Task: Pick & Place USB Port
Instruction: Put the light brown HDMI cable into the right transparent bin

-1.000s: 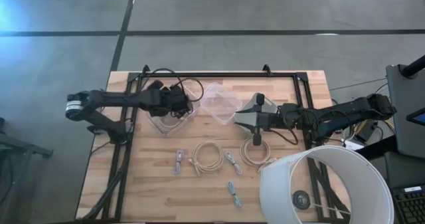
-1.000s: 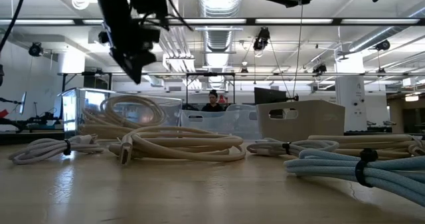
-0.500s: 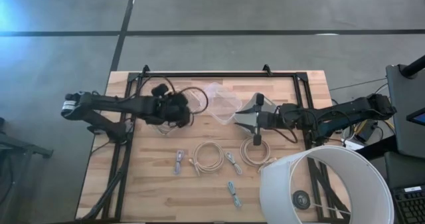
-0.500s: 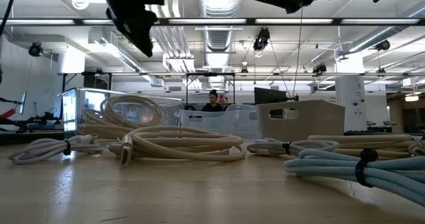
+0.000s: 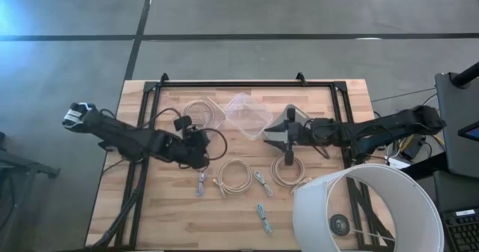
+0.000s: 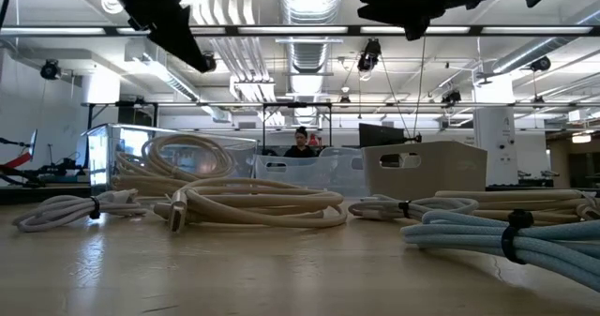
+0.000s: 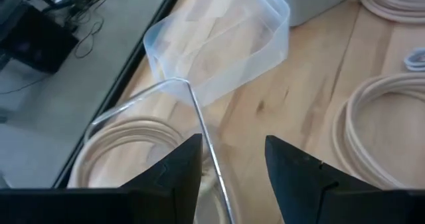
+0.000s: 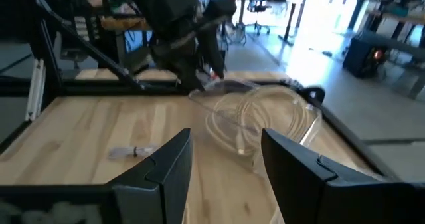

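Left gripper (image 5: pixel 199 149) well above the wooden surface (image 5: pixel 172 207), fingers apart and empty, just beside the clear container (image 5: pixel 200 117) that holds one coiled cream cable (image 5: pixel 196 108). Nearest loose piece: the small tied grey cable (image 5: pixel 202 182), just in front of those fingers, long axis roughly front to back across the surface, so likely the left arm's pick. Further right, a larger cream coil (image 5: pixel 236 176), another small tied cable (image 5: pixel 262 182), a cream coil (image 5: pixel 284 170) directly under the right gripper (image 5: pixel 288 143), and a bluish bundle (image 5: pixel 263 217) toward the front edge. Right fingers also apart, nothing clamped, hovering beside the empty clear tub (image 5: pixel 249 115). Cables thin, looped, banded, limp-looking.
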You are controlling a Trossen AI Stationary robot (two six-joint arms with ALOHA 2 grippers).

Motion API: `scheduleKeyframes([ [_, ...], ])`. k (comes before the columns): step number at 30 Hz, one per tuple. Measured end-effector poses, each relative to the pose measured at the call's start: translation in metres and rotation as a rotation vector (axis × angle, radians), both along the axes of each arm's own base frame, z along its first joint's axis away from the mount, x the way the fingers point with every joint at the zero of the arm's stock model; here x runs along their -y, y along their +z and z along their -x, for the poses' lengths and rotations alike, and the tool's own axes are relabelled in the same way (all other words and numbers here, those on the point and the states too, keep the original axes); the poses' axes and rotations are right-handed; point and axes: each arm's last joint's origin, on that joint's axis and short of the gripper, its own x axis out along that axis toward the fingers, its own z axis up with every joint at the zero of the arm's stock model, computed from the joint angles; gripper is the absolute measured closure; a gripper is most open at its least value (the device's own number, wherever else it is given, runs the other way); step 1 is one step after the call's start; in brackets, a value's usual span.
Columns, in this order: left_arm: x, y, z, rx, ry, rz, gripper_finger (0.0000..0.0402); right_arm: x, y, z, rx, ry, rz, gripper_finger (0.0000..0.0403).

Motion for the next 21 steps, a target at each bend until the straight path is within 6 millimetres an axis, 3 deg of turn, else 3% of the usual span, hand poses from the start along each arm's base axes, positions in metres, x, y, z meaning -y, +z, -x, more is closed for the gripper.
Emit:
scheduleKeyframes([
  [7,0.009,-0.014,0.004,0.028,-0.076,0.041,0.0234,-0.002,-0.027,-0.025,-0.073,0.01,0.054,0.0225],
  [14,0.019,-0.031,0.007,0.043,-0.226,0.008,0.0234,-0.007,-0.028,-0.06,-0.238,0.054,0.001,0.0225],
  [21,0.02,-0.039,0.017,0.158,-0.473,0.08,0.0234,-0.012,-0.046,-0.099,-0.431,0.076,-0.057,0.0225],
])
